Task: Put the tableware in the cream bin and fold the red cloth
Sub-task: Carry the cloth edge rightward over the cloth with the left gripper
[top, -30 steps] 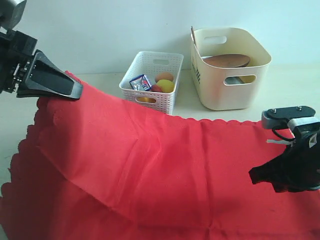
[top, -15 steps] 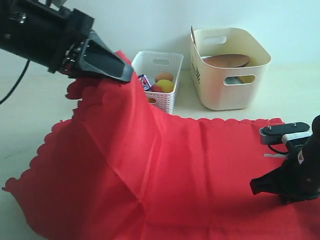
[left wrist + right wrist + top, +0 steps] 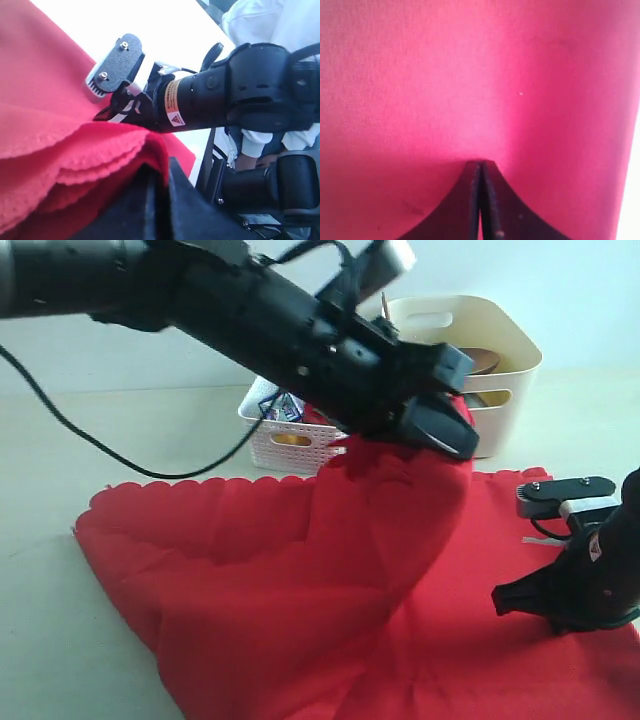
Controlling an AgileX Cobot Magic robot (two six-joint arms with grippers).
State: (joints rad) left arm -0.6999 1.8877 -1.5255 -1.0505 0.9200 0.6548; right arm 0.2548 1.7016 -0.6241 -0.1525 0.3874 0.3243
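The red cloth [image 3: 250, 570] covers the table's front, and one scalloped corner is lifted and drawn over toward the right. My left gripper [image 3: 458, 443] reaches across the middle, shut on that corner [image 3: 125, 145], just in front of the cream bin [image 3: 515, 360]. In the left wrist view the gripper [image 3: 161, 172] pinches layered cloth edges. A brown wooden plate [image 3: 484, 360] shows inside the bin; other tableware is hidden. My right gripper [image 3: 498, 600] is shut, tips resting on the flat cloth [image 3: 470, 75] at the right, with nothing visibly between its fingers [image 3: 487, 200].
A white perforated basket [image 3: 275, 440] with a blue-and-white snack packet [image 3: 283, 406] stands behind the cloth, mostly hidden by the left arm [image 3: 250, 310]. The right arm [image 3: 225, 95] is close beside the lifted corner. Bare table [image 3: 60, 460] lies at the left.
My left gripper has swept from the far left across to the right, carrying the cloth corner over the middle. The cloth's left edge has pulled inward. The right gripper lowered to the cloth.
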